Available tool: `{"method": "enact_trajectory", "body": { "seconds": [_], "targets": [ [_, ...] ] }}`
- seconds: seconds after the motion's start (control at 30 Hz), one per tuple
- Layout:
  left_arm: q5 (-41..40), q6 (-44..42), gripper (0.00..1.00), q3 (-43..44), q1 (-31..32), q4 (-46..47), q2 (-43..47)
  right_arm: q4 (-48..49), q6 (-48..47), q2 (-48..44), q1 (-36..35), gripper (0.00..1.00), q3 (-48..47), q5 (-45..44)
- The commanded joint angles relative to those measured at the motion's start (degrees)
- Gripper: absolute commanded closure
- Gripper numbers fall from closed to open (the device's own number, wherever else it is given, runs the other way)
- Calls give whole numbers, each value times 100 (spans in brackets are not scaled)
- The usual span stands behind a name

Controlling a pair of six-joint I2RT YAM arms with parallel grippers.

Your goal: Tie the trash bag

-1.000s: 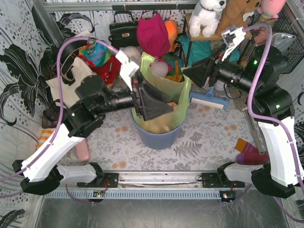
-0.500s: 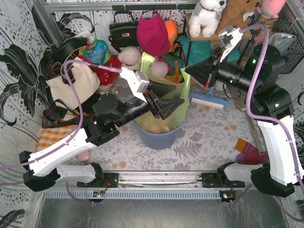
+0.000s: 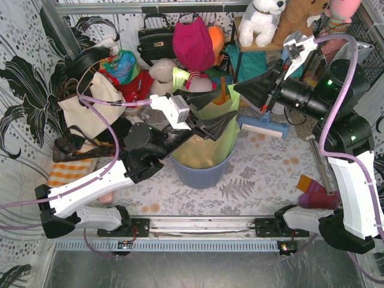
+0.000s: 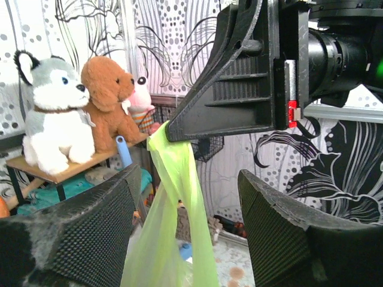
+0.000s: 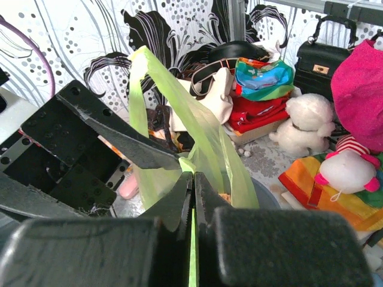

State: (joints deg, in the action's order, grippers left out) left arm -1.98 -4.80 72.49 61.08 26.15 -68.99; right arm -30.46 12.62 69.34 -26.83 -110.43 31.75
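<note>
The right gripper (image 5: 192, 184) is pinched shut on a top corner of the trash bag (image 4: 178, 203), which is stretched into a near-upright strip rising from the bin (image 3: 201, 174), while the left gripper (image 4: 187, 179) straddles it, jaws wide, gripping nothing.

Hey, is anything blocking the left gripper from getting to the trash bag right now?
Nothing visible does. The open jaws of the left gripper face the green strip of the trash bag directly. The strip hangs from the shut right gripper, and no other object sits between them.
</note>
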Motion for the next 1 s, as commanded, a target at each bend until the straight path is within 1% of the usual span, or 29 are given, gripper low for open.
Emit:
{"method": "enact_trajectory", "body": {
  "seconds": [0.0, 0.17, 0.27, 0.5, 0.63, 0.77, 0.87, 0.97],
  "targets": [
    [-131, -568, 25, 179, 18, 788, -201, 455, 151, -121, -4, 100, 36, 261],
    [-111, -711, 25, 485, 18, 784, -519, 489, 186, -101, -6, 100, -15, 345],
    [-183, -790, 28, 634, 9, 772, -663, 485, 195, -112, -1, 100, -17, 390],
    [-233, -809, 53, 883, 9, 831, -832, 522, 221, -213, -4, 100, 131, 366],
    [-238, -849, 63, 947, 5, 721, -868, 565, 237, -286, -1, 100, 218, 311],
    [-250, -856, 69, 986, -3, 560, -871, 572, 225, -324, -5, 100, 224, 280],
    [-257, -856, 77, 988, -12, 507, -866, 573, 217, -325, -4, 100, 218, 279],
    [-238, -826, 91, 1007, -34, 490, -861, 556, 193, -342, -5, 100, 240, 279]
  ]
}}
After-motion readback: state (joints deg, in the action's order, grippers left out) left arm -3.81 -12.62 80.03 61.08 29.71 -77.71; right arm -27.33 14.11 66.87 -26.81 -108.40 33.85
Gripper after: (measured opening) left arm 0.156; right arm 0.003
